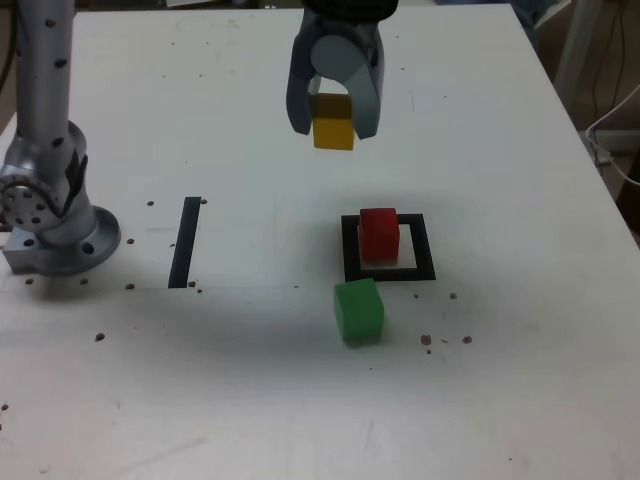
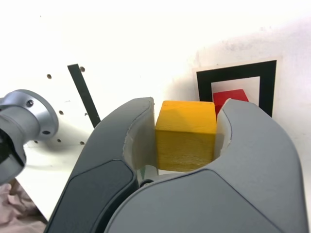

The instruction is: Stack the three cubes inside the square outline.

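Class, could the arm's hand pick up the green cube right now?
Probably not yet: the hand already grips the yellow cube, though nothing appears stacked on the green one.

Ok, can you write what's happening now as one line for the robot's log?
gripper: shut on yellow cube | red cube: inside square outline | green cube: outside
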Tool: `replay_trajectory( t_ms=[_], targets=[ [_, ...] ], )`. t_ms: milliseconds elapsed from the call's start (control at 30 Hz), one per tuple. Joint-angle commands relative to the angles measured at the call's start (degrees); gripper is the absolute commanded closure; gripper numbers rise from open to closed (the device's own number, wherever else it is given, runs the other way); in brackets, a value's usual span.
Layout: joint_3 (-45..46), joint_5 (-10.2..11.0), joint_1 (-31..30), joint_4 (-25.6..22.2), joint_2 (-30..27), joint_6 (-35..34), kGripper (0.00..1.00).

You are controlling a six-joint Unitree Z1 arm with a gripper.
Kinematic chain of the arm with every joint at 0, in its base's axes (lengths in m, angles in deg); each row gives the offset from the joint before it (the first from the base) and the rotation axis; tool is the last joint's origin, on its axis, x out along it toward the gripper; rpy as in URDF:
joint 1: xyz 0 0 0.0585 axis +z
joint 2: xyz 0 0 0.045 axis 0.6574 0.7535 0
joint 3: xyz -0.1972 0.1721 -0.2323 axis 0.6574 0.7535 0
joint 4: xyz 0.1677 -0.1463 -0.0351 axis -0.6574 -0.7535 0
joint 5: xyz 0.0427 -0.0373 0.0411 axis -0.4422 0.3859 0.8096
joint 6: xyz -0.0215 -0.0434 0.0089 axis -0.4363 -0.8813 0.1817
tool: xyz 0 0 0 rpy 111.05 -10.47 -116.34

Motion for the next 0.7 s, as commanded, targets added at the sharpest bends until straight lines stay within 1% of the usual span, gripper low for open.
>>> replay_trajectory(
  t_ms=[0, 200, 467, 567, 667],
  targets=[
    [0.2, -0.6, 0.0, -0.5, 0.2, -1.5, 0.89],
    [-0.1, -2.7, -1.0, 1.0, 1.5, -5.3, 0.89],
    [0.5, -5.4, -3.7, 4.5, 3.4, -9.4, 0.89],
    [0.6, -6.0, -4.1, 5.5, 4.2, -9.6, 0.89],
    [1.0, -6.1, -4.2, 6.3, 5.2, -9.4, 0.89]
  ],
)
